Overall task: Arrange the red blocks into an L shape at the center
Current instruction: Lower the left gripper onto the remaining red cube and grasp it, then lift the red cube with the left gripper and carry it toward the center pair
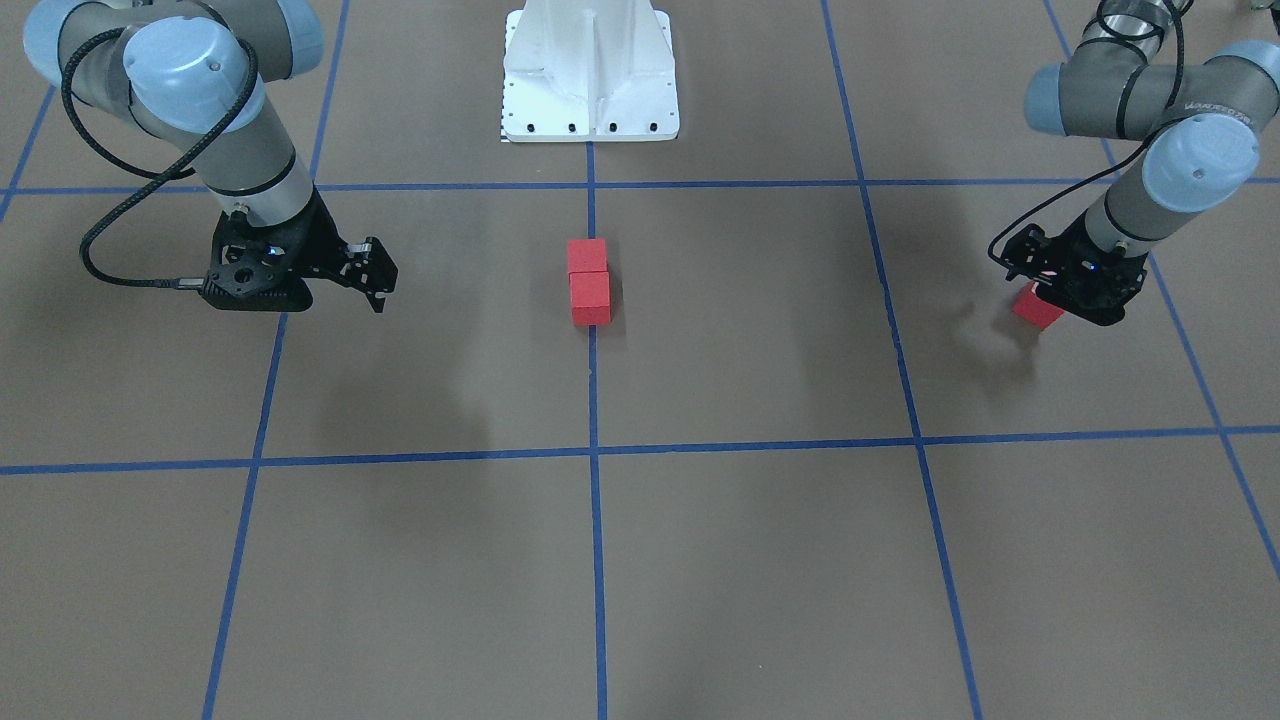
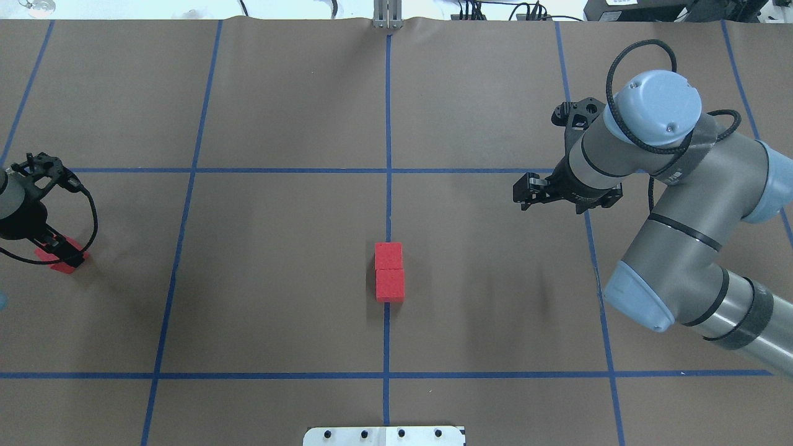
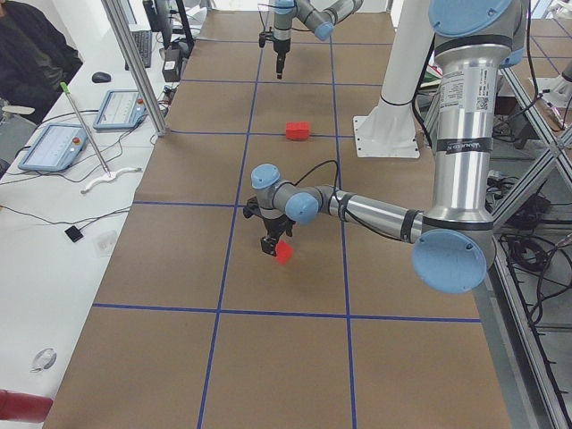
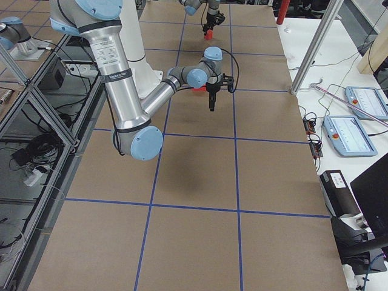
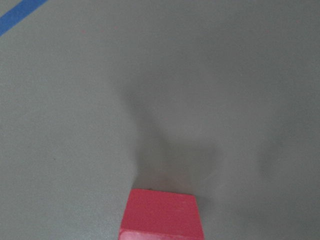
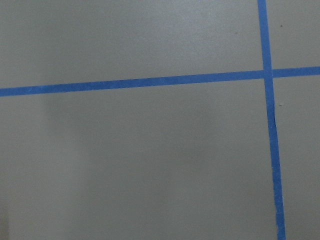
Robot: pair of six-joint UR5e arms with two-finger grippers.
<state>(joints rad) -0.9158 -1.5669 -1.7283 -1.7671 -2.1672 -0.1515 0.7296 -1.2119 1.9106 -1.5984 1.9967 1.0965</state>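
Running along tape [image 2: 388, 204]: two red blocks [image 2: 389, 272]; third block [image 1: 1033, 310] in left tool [image 1: 1047, 292].

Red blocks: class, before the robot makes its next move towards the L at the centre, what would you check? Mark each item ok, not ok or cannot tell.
1. The pair of red blocks touch in a straight row on the blue tape line: ok.
2. L shape complete: not ok. The third red block is far off, at the left gripper.
3. Left gripper's hold on that block: cannot tell.
4. The table between the third block and the pair is bare: ok.
5. The right gripper carries nothing and stands apart from the pair: ok.
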